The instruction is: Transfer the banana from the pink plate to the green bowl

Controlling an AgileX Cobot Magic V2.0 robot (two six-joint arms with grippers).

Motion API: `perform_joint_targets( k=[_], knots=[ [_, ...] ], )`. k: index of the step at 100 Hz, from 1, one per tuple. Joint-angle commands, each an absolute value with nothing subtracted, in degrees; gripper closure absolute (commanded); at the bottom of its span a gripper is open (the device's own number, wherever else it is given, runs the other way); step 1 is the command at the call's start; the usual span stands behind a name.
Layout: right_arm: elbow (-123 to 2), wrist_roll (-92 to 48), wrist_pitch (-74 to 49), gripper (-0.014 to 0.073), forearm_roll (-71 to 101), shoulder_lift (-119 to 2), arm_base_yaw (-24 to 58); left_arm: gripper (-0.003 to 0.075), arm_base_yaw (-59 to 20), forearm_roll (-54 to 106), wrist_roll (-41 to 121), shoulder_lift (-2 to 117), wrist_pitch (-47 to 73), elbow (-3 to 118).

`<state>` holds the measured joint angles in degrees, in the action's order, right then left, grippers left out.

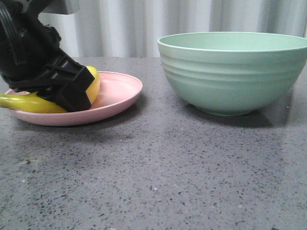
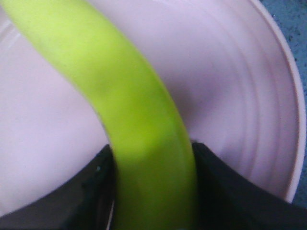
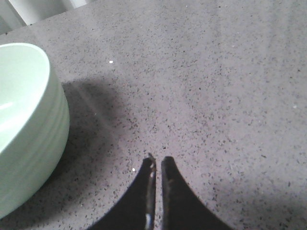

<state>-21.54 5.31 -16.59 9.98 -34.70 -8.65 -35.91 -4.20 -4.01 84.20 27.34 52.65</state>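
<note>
The yellow banana (image 1: 91, 86) lies on the pink plate (image 1: 120, 93) at the left of the table, its greenish stem end sticking out past the plate's left rim. My left gripper (image 1: 72, 93) is down on the plate, shut on the banana (image 2: 139, 120), with a black finger pressed against each side of it above the plate (image 2: 230, 81). The pale green bowl (image 1: 235, 72) stands at the right, with nothing showing above its rim from this angle. My right gripper (image 3: 158, 160) hangs over bare table beside the bowl (image 3: 26, 124), jaws nearly touching, holding nothing.
The grey speckled tabletop (image 1: 158, 167) runs between plate and bowl and across the front. A pale curtain (image 1: 144, 24) hangs behind the table.
</note>
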Motion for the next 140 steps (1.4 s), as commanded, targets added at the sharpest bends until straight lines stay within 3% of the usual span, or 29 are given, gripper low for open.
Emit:
perform_joint_targets(
  k=[1,25,33,40,57,66,94,140],
  knots=[
    [-24.7,5.1,-14.6,0.0655,9.7,-35.2,-8.5,0.0483,-36.5,-3.8,-3.2,81.7,24.8,55.3],
    [-32.7,4.8,-26.9,0.0649,5.2,-38.2,-3.7,0.0483,-39.4,-3.8,-1.9,78.9,25.3,58.9],
    [-36.1,4.7,-30.0,0.0595,4.4,-40.2,-1.7,0.0483,-41.5,-3.8,-1.9,78.2,25.3,60.1],
    [-39.2,4.7,-32.1,0.0491,4.4,-41.8,0.1,0.0483,-43.5,-3.8,-1.9,77.4,25.3,61.1],
    [-46.5,4.7,-34.3,0.0133,6.6,-46.0,5.7,0.0483,-49.0,-2.0,-1.9,76.2,25.3,64.1],
    [-50.2,4.7,-35.2,0.0043,9.9,-48.4,8.4,0.0483,-52.4,-2.0,-1.9,76.3,24.7,65.1],
    [-58.2,4.7,-35.2,0.0039,22.1,-56.6,14.6,0.0483,-59.7,-1.9,-1.9,76.7,21.7,65.1],
    [-61.1,4.7,-33.8,0.004,34.1,-66.0,15.2,0.0483,-62.5,0.0,-1.9,77.6,20.6,65.1]
  ],
)
